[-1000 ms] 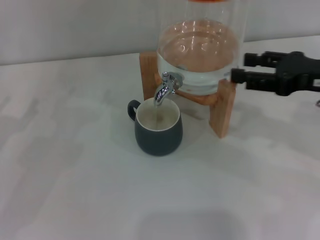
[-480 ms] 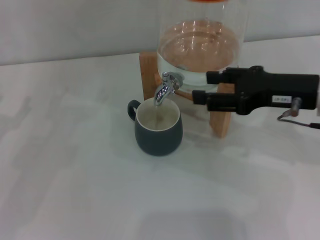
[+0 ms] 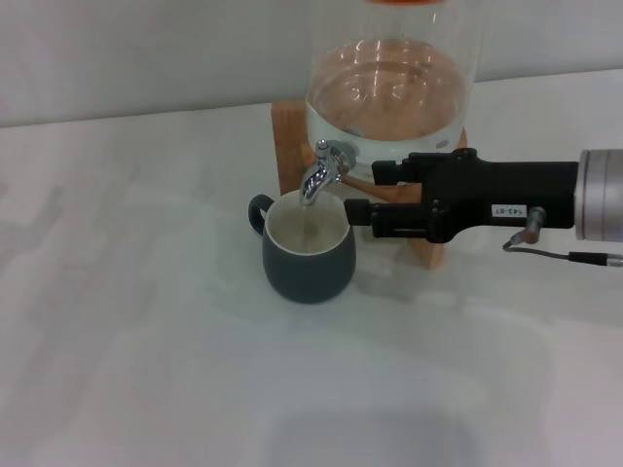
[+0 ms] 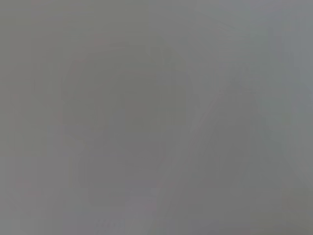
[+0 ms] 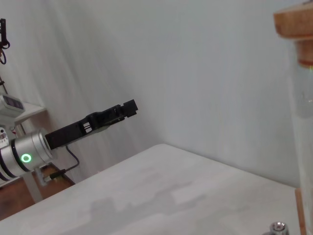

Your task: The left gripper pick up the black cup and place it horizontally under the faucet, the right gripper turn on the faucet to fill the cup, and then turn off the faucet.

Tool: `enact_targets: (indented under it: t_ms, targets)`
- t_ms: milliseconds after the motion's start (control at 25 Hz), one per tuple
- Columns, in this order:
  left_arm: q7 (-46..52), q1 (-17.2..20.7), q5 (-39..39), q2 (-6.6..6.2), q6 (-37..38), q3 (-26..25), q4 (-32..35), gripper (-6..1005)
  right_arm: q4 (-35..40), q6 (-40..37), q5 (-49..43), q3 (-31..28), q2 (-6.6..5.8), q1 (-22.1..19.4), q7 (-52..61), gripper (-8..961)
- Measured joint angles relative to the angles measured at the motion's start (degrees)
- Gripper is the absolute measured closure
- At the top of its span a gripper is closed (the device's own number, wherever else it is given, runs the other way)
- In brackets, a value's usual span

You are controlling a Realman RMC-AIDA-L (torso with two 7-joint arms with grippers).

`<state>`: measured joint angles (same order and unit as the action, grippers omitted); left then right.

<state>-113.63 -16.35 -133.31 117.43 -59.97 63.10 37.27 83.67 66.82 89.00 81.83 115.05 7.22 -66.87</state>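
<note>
The black cup (image 3: 308, 255) stands upright on the white table, its cream inside right under the spout of the chrome faucet (image 3: 325, 171). A thin stream seems to run from the spout into the cup. The faucet is fixed to the glass water jar (image 3: 394, 97) on a wooden stand (image 3: 288, 146). My right gripper (image 3: 361, 192) reaches in from the right, open, its fingertips just right of the faucet and above the cup's rim. My left gripper (image 5: 128, 108) shows only in the right wrist view, held in the air away from the table. The left wrist view shows only plain grey.
The white table (image 3: 146, 321) spreads left of and in front of the cup. A grey wall stands behind the jar. In the right wrist view the jar's wooden lid (image 5: 293, 22) and the faucet's top (image 5: 278, 226) show at the edge.
My right gripper has moved left, from beside the stand's right leg to just right of the faucet. The cup and the jar have not moved.
</note>
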Motion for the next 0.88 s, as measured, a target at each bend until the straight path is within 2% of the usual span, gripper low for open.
enact_targets:
  t_ms: [240, 600, 880]
  targets:
    - [0.1, 0.0, 0.0, 0.07, -0.1, 0.0, -0.1, 120, -1.2, -0.6, -0.2, 1.9, 0.00, 1.4, 0.0, 250]
    - [0.2, 0.0, 0.1, 0.09, 0.2, 0.0, -0.4, 120, -0.7, 2.9, 0.5, 3.0, -0.03, 2.7, 0.6, 250]
    - [0.1, 0.0, 0.1, 0.09, 0.2, 0.0, -0.4, 120, -0.7, -1.3, 1.7, 6.0, 0.08, 3.4, 0.2, 250]
